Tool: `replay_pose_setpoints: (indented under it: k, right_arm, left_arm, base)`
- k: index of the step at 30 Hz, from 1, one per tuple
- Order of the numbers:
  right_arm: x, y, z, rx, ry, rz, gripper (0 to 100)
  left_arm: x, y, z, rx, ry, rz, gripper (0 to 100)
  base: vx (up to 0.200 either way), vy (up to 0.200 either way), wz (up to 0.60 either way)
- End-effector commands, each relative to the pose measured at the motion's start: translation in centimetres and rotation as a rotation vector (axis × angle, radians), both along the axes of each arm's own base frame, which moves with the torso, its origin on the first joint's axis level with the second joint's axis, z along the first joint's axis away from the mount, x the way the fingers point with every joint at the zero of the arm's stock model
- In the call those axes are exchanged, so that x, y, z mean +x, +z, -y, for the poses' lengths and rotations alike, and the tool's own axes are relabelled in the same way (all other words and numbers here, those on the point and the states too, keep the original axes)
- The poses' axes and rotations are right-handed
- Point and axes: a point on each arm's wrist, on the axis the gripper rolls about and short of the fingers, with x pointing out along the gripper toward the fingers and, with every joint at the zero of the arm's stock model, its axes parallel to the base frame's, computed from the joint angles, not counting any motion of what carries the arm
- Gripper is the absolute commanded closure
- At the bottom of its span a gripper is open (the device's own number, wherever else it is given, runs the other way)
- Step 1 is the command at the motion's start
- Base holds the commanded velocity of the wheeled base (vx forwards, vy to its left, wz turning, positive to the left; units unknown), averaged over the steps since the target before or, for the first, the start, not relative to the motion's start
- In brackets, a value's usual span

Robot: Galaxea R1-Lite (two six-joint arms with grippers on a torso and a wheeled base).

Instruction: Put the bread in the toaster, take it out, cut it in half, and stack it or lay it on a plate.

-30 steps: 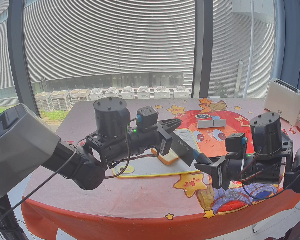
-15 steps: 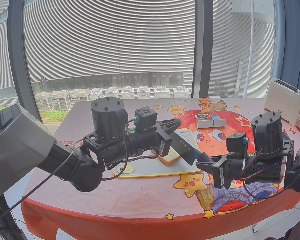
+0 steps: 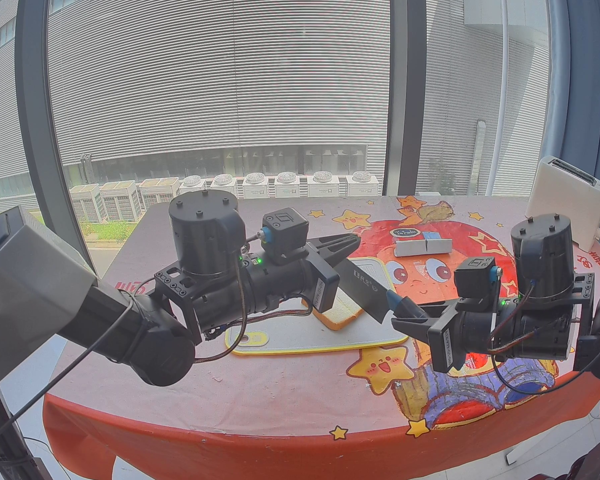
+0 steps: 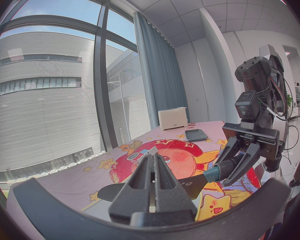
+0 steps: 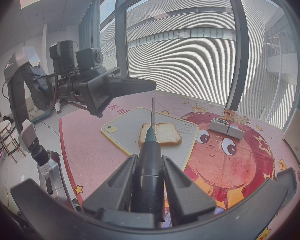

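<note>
A slice of toasted bread (image 3: 341, 313) (image 5: 160, 134) lies flat on the white, yellow-rimmed cutting board (image 3: 293, 336) (image 5: 123, 130). My right gripper (image 3: 407, 319) (image 5: 150, 175) is shut on the handle of a knife (image 3: 361, 288). The knife's blade (image 5: 152, 112) hangs edge-down above the middle of the bread, pointing towards the left arm. Above the board's far side, my left gripper (image 3: 345, 243) (image 4: 153, 170) is shut with nothing in it. A white toaster (image 3: 567, 200) (image 4: 172, 118) stands at the table's far right.
A grey knife holder (image 3: 421, 245) (image 5: 227, 129) sits behind the board on the printed tablecloth. In the left wrist view a dark square plate (image 4: 196, 134) lies near the toaster. The window runs close behind the table's far edge.
Both arms have risen a little. The knife has lifted slightly with the right gripper, and the left arm has drawn back a little to the left.
</note>
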Motion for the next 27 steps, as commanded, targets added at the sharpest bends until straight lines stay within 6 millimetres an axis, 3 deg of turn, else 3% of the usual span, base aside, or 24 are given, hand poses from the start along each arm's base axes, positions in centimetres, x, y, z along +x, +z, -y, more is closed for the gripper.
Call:
replay_pose_setpoints:
  k: [1, 20, 27]
  right_arm:
    - [0.3, -0.9, -0.1, -0.022, -0.001, -0.024, 100]
    - [0.7, -2.0, -0.3, -0.052, -0.003, -0.055, 100]
    - [0.7, -2.0, -0.4, -0.051, -0.003, -0.056, 100]
  left_arm:
    - [-0.2, 0.3, -0.1, -0.004, 0.000, 0.005, 100]
    - [-0.2, -0.4, 0.1, 0.015, -0.004, -0.008, 100]
    - [-0.4, -2.9, 1.7, 0.056, -0.039, -0.058, 100]
  base:
    - [0.000, 0.000, 0.00]
    - [0.000, 0.000, 0.00]
    - [0.000, 0.000, 0.00]
